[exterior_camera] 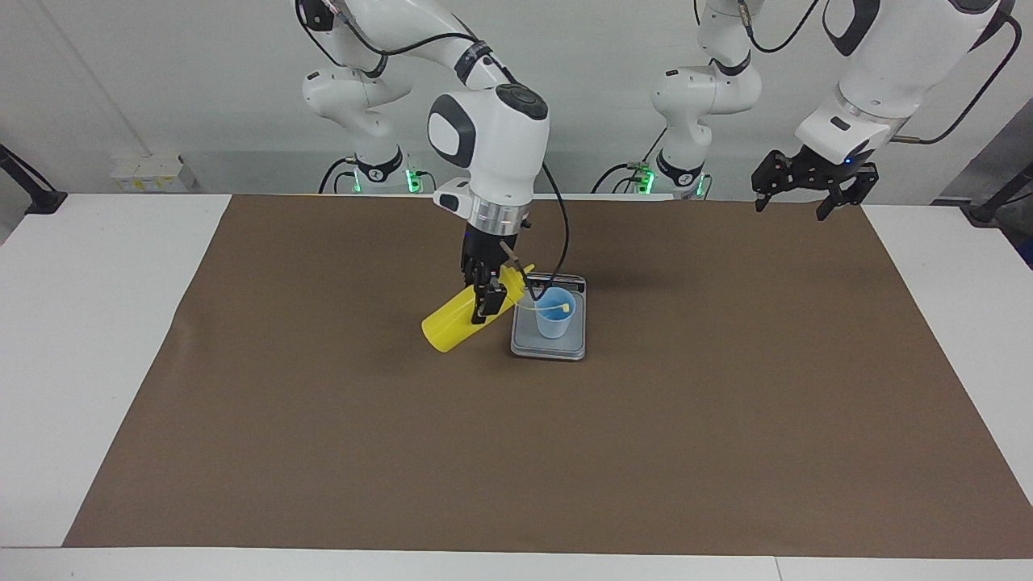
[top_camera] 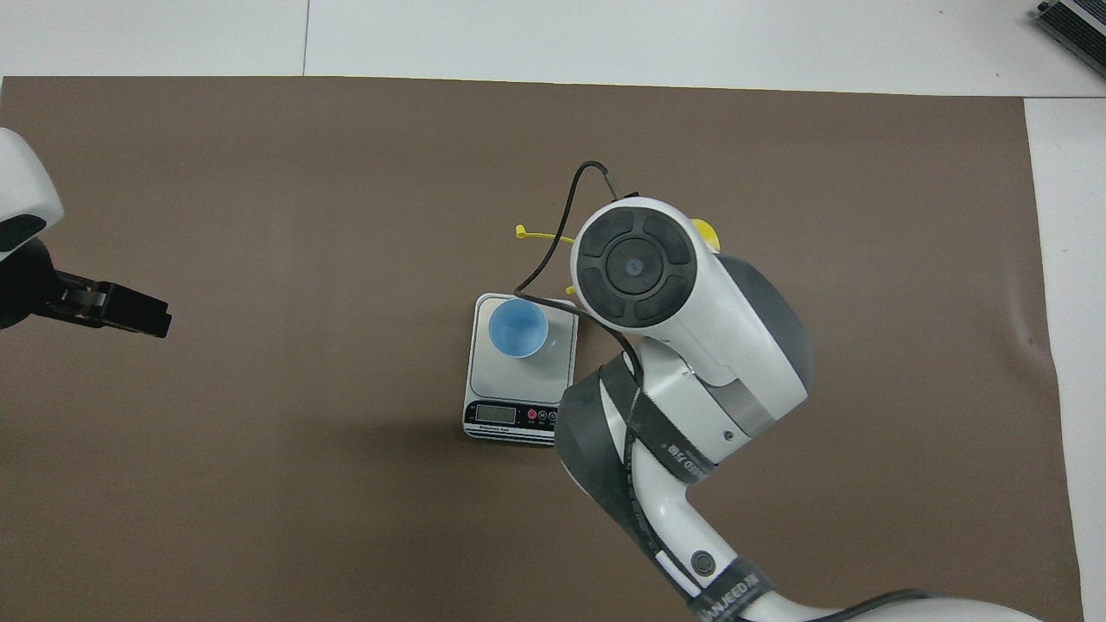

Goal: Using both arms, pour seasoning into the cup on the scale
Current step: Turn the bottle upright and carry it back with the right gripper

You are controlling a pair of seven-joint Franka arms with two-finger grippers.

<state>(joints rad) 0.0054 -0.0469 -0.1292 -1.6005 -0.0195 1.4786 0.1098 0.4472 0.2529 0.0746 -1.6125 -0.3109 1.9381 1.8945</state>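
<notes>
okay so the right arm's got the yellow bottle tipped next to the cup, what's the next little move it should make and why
Either bring the nozzle over the cup or, if the pouring is done, carry the bottle away from the scale and set it down; I can't tell which. The right hand is shut on the yellow bottle, tilted nozzle-up beside the scale, so the tip is off to the side of the cup's mouth, which would fit either move. The left hand waits open, raised at its own end.
</notes>
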